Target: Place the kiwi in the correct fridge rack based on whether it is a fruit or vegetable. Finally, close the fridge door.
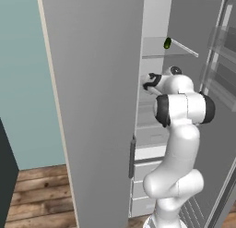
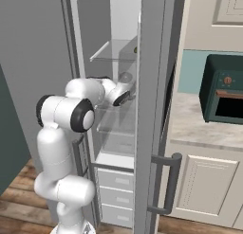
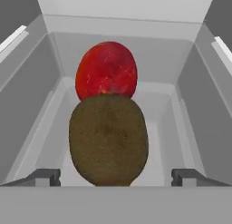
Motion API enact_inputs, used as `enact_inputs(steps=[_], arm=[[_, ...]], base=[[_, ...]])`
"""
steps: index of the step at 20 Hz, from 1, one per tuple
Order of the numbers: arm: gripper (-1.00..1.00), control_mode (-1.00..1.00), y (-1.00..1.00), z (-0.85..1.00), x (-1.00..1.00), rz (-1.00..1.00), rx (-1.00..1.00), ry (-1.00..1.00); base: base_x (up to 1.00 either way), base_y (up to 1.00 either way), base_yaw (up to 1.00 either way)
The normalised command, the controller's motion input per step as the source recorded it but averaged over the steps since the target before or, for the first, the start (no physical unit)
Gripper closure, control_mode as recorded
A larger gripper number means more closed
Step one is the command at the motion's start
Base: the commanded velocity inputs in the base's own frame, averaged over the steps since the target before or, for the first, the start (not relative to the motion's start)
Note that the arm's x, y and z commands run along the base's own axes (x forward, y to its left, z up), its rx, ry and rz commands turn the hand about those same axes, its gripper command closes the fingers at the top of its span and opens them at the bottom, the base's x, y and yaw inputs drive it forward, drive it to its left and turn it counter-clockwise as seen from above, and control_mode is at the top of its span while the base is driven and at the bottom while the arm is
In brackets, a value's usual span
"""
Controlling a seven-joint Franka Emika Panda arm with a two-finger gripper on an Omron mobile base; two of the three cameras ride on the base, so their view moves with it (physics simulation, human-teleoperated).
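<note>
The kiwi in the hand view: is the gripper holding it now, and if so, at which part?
Nothing is held. The gripper is open, its fingertips apart from the kiwi, which sits before a red fruit.

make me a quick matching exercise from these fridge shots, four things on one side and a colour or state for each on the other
Things:
1. kiwi
2. round fruit behind the kiwi
3. pincer
4. fridge door

Colour or state:
A. red
B. standing open
C. brown and fuzzy
D. tips spread wide, off the fruit

Right pairs: 1-C, 2-A, 3-D, 4-B
</note>
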Motion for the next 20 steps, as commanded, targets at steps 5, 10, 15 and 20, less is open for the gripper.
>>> enact_inputs(steps=[5,10,15,20], arm=[[-1.0,-1.0,0.26,0.22,-0.74,-0.01,0.0,-0.04],[-1.0,-1.0,0.33,0.31,-0.36,-0.08,-0.01,-0.02],[-1.0,-1.0,0.07,0.3,-0.74,-0.14,0.0,0.0],[-1.0,-1.0,0.07,0.49,-1.0,-0.16,0.0,0.0]], base=[[0.0,0.0,0.0],[0.0,0.0,0.0],[0.0,0.0,0.0],[0.0,0.0,0.0]])
